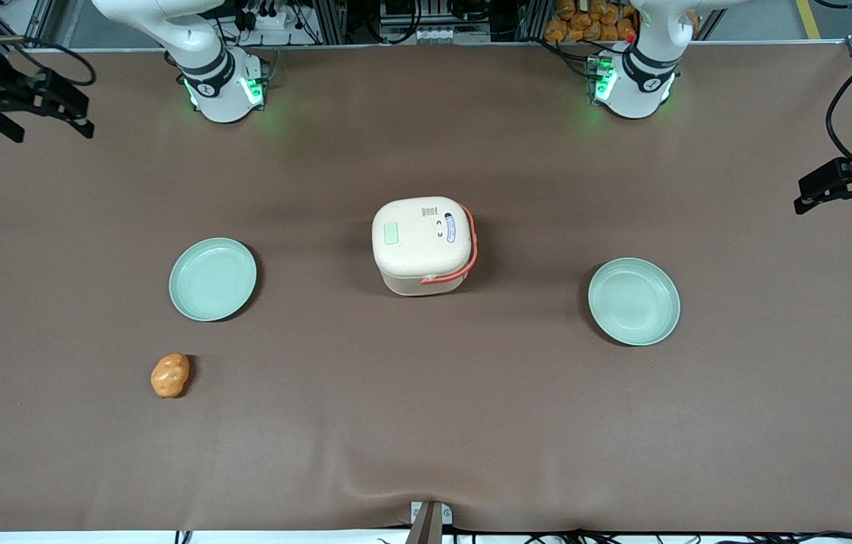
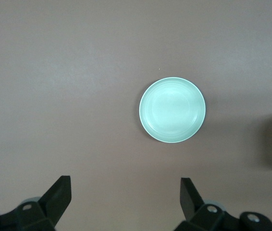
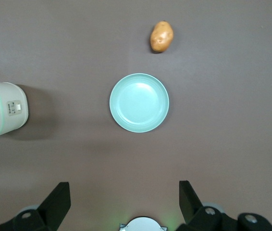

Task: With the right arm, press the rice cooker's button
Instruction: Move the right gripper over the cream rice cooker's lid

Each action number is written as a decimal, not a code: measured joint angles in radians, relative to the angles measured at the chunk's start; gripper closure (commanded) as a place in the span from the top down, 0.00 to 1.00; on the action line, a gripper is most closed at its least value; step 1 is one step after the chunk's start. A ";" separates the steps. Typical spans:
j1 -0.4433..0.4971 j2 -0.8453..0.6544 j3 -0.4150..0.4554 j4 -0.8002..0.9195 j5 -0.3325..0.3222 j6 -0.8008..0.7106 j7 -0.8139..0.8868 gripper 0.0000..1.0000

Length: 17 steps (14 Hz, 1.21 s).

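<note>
The cream rice cooker (image 1: pixel 422 245) with its coral-red handle stands closed at the middle of the table. Its small mint-green button (image 1: pixel 392 233) lies flush in the lid, on the side toward the working arm. The right arm's gripper (image 1: pixel 51 125) hangs high over the working arm's end of the table, well away from the cooker and farther from the front camera. It is open with nothing between its fingers (image 3: pixel 61 195). The right wrist view shows the gripper (image 3: pixel 124 192) above bare mat and one side of the rice cooker (image 3: pixel 1 115).
A pale green plate (image 1: pixel 212 279) (image 3: pixel 139 102) lies between the gripper and the cooker. A potato (image 1: pixel 170 375) (image 3: pixel 161 36) sits nearer the front camera than that plate. A second green plate (image 1: pixel 633 301) (image 2: pixel 172 109) lies toward the parked arm's end.
</note>
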 measured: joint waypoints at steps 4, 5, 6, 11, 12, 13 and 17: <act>0.053 0.028 0.001 0.004 0.002 0.034 0.018 1.00; 0.074 0.038 0.002 0.007 0.002 0.045 0.046 1.00; 0.099 0.047 0.002 0.009 0.003 0.053 0.089 1.00; 0.239 0.107 0.005 0.027 0.003 0.094 0.325 1.00; 0.260 0.117 0.006 0.031 0.003 0.102 0.361 1.00; 0.283 0.127 0.006 0.033 0.003 0.111 0.402 1.00; 0.384 0.173 0.006 0.034 0.003 0.166 0.574 1.00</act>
